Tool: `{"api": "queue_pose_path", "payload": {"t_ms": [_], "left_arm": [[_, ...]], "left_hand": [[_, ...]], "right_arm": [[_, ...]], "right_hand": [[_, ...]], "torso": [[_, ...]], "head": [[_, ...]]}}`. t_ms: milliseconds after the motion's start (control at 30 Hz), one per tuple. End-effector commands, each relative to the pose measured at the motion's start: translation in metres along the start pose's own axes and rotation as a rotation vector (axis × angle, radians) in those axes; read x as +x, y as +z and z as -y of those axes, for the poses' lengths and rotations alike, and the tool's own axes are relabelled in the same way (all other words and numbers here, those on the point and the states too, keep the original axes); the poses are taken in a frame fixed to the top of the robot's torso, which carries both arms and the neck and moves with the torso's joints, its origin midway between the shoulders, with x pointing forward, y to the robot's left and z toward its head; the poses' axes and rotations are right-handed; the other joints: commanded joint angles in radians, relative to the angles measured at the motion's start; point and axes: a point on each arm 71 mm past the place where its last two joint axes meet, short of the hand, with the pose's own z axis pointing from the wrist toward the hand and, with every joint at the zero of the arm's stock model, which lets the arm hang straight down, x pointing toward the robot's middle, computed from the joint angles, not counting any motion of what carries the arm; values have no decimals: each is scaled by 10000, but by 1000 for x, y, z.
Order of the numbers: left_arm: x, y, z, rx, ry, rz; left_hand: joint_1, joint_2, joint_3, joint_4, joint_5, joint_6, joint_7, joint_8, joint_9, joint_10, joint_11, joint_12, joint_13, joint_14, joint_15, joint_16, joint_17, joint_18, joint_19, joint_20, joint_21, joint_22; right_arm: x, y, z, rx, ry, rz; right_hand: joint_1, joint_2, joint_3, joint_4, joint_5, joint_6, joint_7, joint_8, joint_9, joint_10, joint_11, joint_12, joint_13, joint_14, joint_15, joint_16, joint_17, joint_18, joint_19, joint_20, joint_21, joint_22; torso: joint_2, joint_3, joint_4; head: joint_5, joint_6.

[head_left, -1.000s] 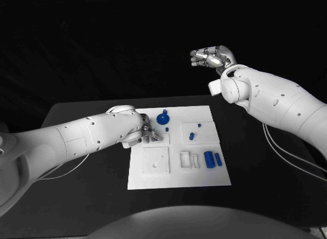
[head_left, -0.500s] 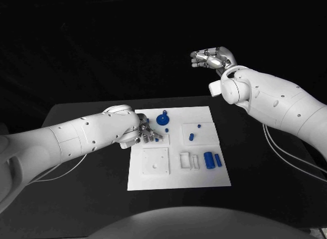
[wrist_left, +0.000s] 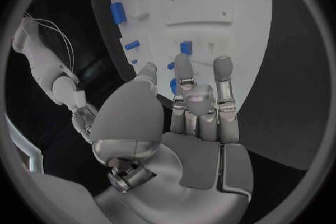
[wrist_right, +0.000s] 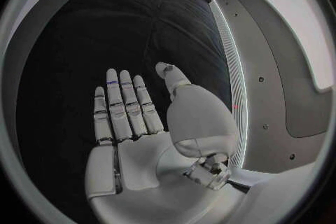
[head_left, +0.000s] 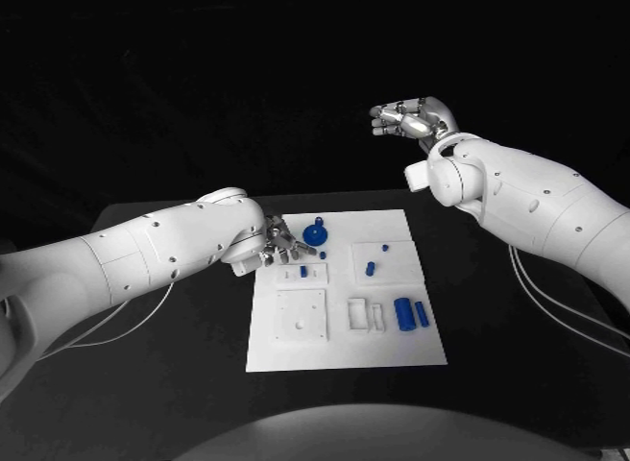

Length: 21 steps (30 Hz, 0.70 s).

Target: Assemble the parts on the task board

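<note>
Since a second ago the silver left hand (head_left: 278,246) has been shifted slightly up the flat white task board (head_left: 346,348), its fingers (wrist_left: 183,75) apart over small blue parts (head_left: 304,272), nothing held. The silver right hand (head_left: 412,119) is kept raised beyond the black table (head_left: 163,317), open, fingers extended, empty.

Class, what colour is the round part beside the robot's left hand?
Blue: round part, clearest in the head view.
</note>
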Motion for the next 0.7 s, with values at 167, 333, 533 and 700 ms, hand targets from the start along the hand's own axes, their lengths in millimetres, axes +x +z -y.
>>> {"api": "queue_pose_path", "payload": {"t_ms": [167, 333, 533, 700], "left_arm": [[-37, -1, -3, 652, -734, 113], [-61, 2, -9, 903, -1164, 477], [-78, 5, -16, 836, -1265, 1144], [-85, 7, -17, 703, -892, 1408]], "left_hand": [[-68, 1034, -697, -1306, 603, -618, 271, 14, -3104, 415, 138, -112, -124, -7, 130, -115, -13, 204, 53, 178, -107, 162], [212, 1498, -837, -1482, 525, -1183, 437, 8, -3380, 196, 181, -1017, -483, -222, 157, -927, -978, 116, 56, 116, -373, 56], [-103, 673, -391, -514, -1221, -1376, 520, 22, -3481, 258, 232, -1228, -431, -169, 202, -1214, -948, 121, 168, 157, -690, 21], [-24, 868, -561, -841, -1097, -1402, 538, 31, -3634, 252, 241, -1261, -354, -161, 206, -1291, -850, 113, 243, 160, -879, 123]], "right_arm": [[-3, -1, 0, -67, -4, 12], [-5, -3, -1, -67, 35, 26], [-5, -5, -4, 7, 289, 4], [-5, -6, -6, -2, 355, -12]], "right_hand": [[-26, 96, -26, -17, 45, -63, -28, -66, -15, -47, 8, -57, -15, -62, 26, -39, -15, -19, -143, -3, -51, -13], [-45, 100, -14, -20, 57, -52, -31, -64, -14, -44, 7, -57, -15, -52, 24, -39, -15, -35, -154, -11, -46, -12], [-117, 109, -38, 30, 66, -49, -29, -64, -13, -46, 9, -56, -15, -53, 25, -40, -15, -40, -152, -12, -45, -12], [-117, 109, -38, 30, 66, -49, -29, -64, -13, -46, 9, -56, -15, -53, 25, -40, -15, -40, -152, -12, -45, -12]], "torso": [[37, -5, -31], [96, -16, -74], [208, -65, -133], [292, -86, -195]], "head": [[170, 340], [252, 584], [359, 735], [424, 810]]}}
